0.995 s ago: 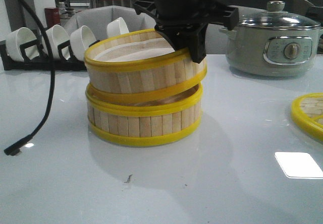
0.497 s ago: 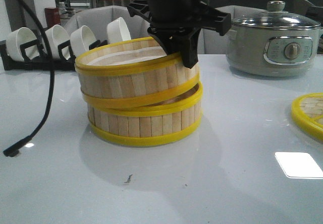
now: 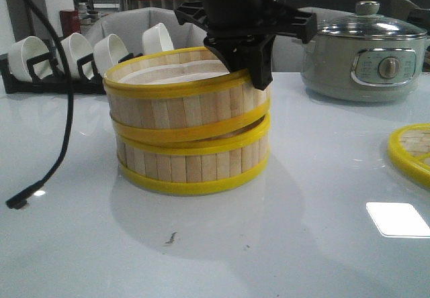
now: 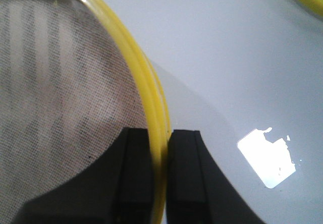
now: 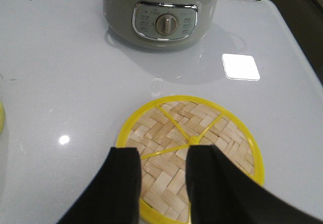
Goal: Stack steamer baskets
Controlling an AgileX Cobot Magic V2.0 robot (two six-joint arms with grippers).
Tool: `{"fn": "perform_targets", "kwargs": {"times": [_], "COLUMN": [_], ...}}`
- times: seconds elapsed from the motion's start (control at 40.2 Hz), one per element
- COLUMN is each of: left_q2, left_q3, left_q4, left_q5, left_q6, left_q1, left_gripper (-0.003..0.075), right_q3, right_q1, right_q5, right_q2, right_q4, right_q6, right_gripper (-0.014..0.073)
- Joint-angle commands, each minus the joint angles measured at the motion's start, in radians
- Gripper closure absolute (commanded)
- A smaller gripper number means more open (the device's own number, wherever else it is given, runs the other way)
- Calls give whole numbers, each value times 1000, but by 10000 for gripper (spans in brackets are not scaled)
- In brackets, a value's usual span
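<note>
Two steamer baskets stand mid-table in the front view. The lower basket (image 3: pixel 191 165) rests on the table. The upper basket (image 3: pixel 181 107) sits tilted on it, its left side lower and shifted a little left. My left gripper (image 3: pixel 252 70) is shut on the upper basket's right wall; in the left wrist view its black fingers (image 4: pixel 184 173) pinch the yellow rim (image 4: pixel 154 123), with the pale mesh liner (image 4: pixel 60 88) inside. My right gripper (image 5: pixel 162 171) is open, hovering over the flat woven lid (image 5: pixel 192 151) with nothing between its fingers.
A grey electric pot (image 3: pixel 365 56) with a glass lid stands at the back right. The woven lid (image 3: pixel 413 152) lies at the right edge. White cups on a black rack (image 3: pixel 80 60) line the back left. A black cable (image 3: pixel 64 123) hangs down to the table at left.
The upper basket swung left and then partly back right in my left gripper. It still sits tilted on the bottom basket. The right arm has not moved.
</note>
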Motion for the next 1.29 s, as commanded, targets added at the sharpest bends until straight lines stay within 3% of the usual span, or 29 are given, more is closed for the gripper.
{"fn": "perform_targets", "kwargs": {"times": [0.0, 1.268], "left_q2": [-60, -59], "left_q3": [-40, -40], "left_q4": [-22, 71], "left_q5": [-68, -60], "left_q6": [3, 3], "left_q1": [-25, -5], "left_gripper": [627, 627], "right_q3": [-38, -38], "right_q1": [-4, -4], "right_q5": [-52, -52], "right_q2": [-4, -4], "right_q4": [-33, -33], "right_q6": [0, 0], "right_gripper": [250, 250]}}
